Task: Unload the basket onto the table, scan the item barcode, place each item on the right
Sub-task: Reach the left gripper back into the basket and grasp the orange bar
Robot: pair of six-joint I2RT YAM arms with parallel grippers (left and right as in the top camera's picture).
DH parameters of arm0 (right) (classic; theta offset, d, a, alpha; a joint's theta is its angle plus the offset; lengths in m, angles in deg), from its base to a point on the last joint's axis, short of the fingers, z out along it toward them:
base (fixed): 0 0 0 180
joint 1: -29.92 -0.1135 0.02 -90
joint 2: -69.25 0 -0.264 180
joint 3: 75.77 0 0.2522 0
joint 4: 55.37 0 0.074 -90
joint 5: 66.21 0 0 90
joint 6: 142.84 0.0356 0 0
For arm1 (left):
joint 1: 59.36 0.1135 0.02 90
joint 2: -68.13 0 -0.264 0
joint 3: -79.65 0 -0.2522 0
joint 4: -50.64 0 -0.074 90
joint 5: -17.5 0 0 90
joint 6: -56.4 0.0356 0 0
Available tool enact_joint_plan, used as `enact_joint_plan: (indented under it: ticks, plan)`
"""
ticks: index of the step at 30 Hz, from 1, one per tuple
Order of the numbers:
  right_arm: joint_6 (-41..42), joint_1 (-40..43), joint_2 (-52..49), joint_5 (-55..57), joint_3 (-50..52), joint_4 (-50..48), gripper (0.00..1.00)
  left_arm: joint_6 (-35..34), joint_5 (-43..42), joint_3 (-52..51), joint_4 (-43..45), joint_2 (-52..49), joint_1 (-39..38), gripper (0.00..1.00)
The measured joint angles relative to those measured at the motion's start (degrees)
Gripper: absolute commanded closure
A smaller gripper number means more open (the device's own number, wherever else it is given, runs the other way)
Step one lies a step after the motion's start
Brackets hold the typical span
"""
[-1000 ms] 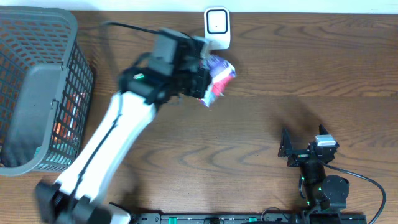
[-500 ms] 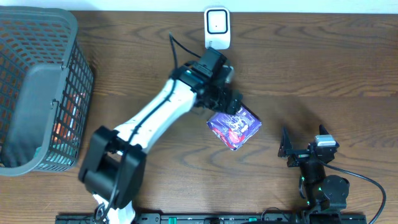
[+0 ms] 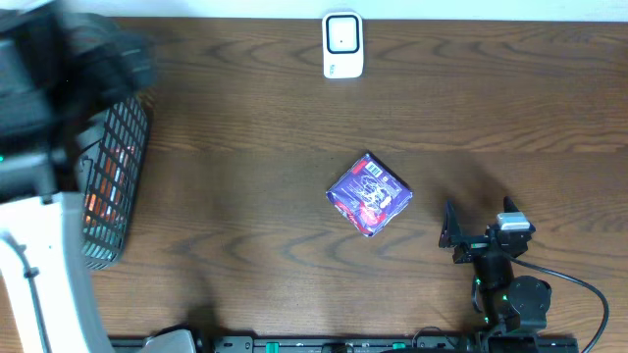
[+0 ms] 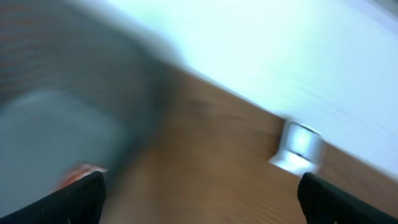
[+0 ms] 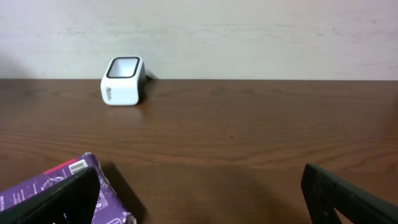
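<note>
Lying flat on the table (image 3: 245, 147), well apart from the scanner (image 3: 342, 44), the purple packet (image 3: 369, 195) looks light, soft and slippery, so pinch one edge gently. Your left tool (image 4: 200, 198) and right tool (image 3: 479, 230) both stand spread and empty.

The packet (image 3: 369, 194) lies flat in the middle of the surface (image 3: 245, 147). The scanner (image 3: 342, 44) stands behind it at the far edge (right by the wall (image 5: 249, 31)). The basket (image 3: 113, 186) sits far off at the left side, with the left arm (image 3: 39, 245) over it. The right tool (image 3: 479, 226) is just right of the packet, not touching it.
</note>
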State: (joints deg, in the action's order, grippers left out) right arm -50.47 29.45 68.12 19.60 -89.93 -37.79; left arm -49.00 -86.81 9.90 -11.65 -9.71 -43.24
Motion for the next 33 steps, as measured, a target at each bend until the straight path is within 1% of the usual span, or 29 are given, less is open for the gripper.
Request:
enact_joint_plan:
  ticks: [1,4,6,8,12,20,22,24,27,28,29,31,32,33]
  plan:
    - [0.0,0.0,0.0,0.0,0.0,0.0,0.01,-0.9,1.5,0.0,-2.6,0.0,4.4,0.02]
    - [0.0,0.0,0.0,0.0,0.0,0.0,0.01,-2.5,4.5,-0.9,-7.0,-1.9,13.6,0.02]
    - [0.0,0.0,0.0,0.0,0.0,0.0,0.01,-3.5,5.8,-1.9,-8.7,-4.0,17.5,0.02]
    - [0.0,0.0,0.0,0.0,0.0,0.0,0.01,-4.1,6.4,-2.9,-9.6,-6.0,19.4,0.02]
    - [0.0,0.0,0.0,0.0,0.0,0.0,0.01,-4.6,7.0,-4.7,-9.7,-12.4,20.2,0.02]
    - [0.0,0.0,0.0,0.0,0.0,0.0,0.01,-4.4,7.0,-5.2,-10.9,-26.8,18.8,0.01]
    - [0.0,0.0,0.0,0.0,0.0,0.0,0.01,-4.0,6.5,-5.2,-11.1,-30.2,18.3,0.02]
    - [0.0,0.0,0.0,0.0,0.0,0.0,0.01,-3.6,5.8,-5.2,-11.0,-33.2,17.8,0.05]
    - [0.0,0.0,0.0,0.0,0.0,0.0,0.01,-2.5,5.2,-5.2,-11.0,-37.5,16.8,0.15]
    - [0.0,0.0,0.0,0.0,0.0,0.0,0.01,-2.4,5.2,-5.2,-11.0,-38.7,16.4,0.23]
    - [0.0,0.0,0.0,0.0,0.0,0.0,0.01,-2.2,5.3,-5.2,-11.0,-40.3,15.9,0.33]
    - [0.0,0.0,0.0,0.0,0.0,0.0,0.01,-1.7,5.8,-5.0,-11.2,-40.9,15.4,0.72]
    - [0.0,0.0,0.0,0.0,0.0,0.0,0.01,-1.9,5.8,-5.0,-11.3,-40.9,15.3,0.85]
    - [0.0,0.0,0.0,0.0,0.0,0.0,0.01,-1.8,5.8,-5.0,-11.4,-41.0,15.2,0.92]
